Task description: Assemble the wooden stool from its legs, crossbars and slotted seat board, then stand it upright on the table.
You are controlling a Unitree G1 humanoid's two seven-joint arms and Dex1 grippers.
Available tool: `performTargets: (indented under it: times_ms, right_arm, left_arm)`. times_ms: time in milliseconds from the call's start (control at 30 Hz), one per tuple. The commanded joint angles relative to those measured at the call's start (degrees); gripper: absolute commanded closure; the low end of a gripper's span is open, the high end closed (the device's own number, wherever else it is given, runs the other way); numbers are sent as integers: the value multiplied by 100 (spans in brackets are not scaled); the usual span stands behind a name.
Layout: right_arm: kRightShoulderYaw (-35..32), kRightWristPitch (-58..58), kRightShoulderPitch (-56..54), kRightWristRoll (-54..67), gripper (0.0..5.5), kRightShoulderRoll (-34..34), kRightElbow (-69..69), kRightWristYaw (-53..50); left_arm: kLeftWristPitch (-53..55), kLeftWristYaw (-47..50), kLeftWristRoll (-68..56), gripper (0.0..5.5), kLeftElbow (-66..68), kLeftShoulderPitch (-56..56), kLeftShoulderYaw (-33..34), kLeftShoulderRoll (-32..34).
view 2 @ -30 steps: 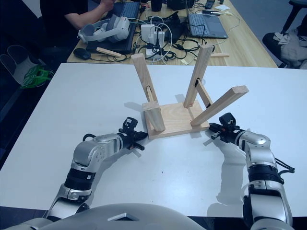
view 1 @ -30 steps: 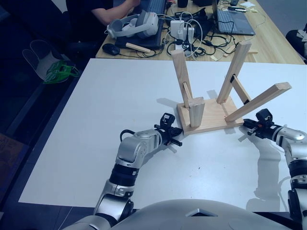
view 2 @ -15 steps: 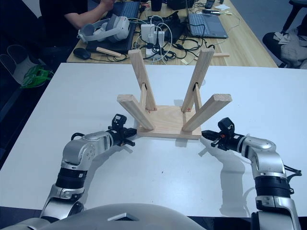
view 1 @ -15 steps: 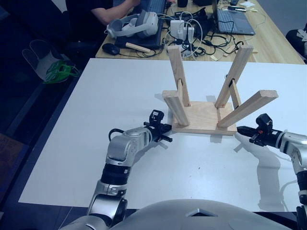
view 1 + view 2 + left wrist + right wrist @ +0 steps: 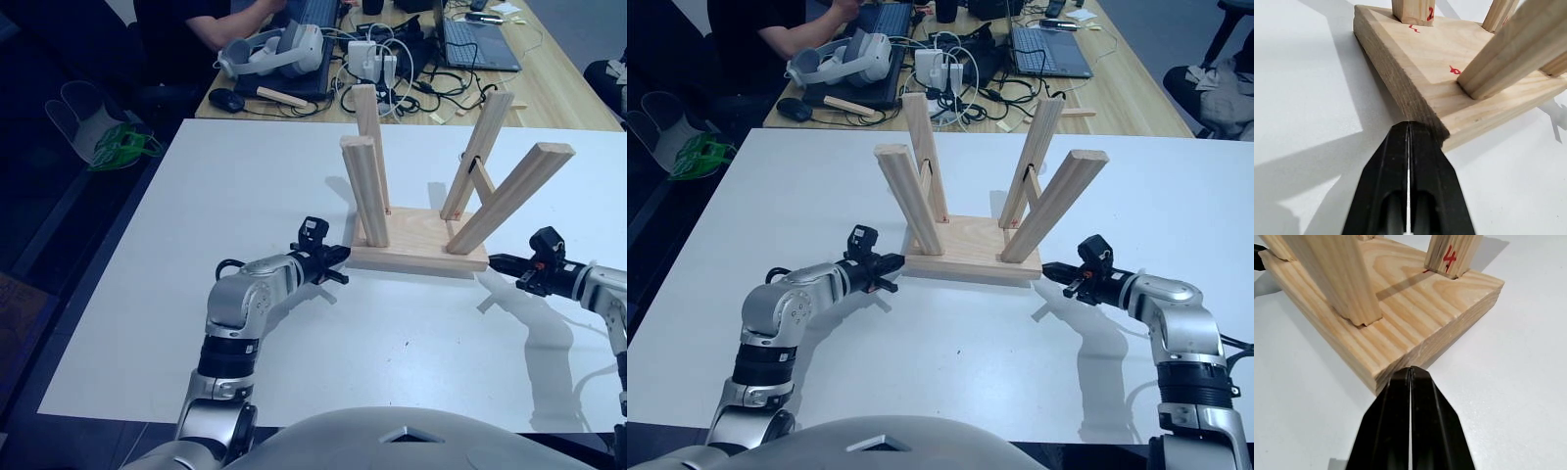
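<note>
The stool (image 5: 965, 245) is seen upside down on the white worktop (image 5: 245, 176), its seat board (image 5: 416, 240) tilted with the near edge raised and its four legs (image 5: 364, 191) splayed upward. The left claw (image 5: 1408, 125) is closed and helping hold the board between the two claws, its tip touching the board's left corner. The right claw (image 5: 1410, 370) is likewise closed, set against the opposite corner. Assembly is judged complete, and the turning-over step appears to be in hand. Lifting the board further between the two closed claws is called for next, so that the stool can be tipped onto its feet without sliding.
</note>
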Motion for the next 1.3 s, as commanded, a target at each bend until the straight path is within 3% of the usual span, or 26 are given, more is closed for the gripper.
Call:
performTargets:
  times_ms: [33,1300]
  right_arm:
    - [149,83,-108,340,550,189,-337,245]
    - [-402,1149,-542,1151,550,463,-768,110]
  left_arm:
    - [-73,-458,-537,545,-268,-128,-166,-234]
    - [-162,-523,-1563,545,-564,-267,401,-522]
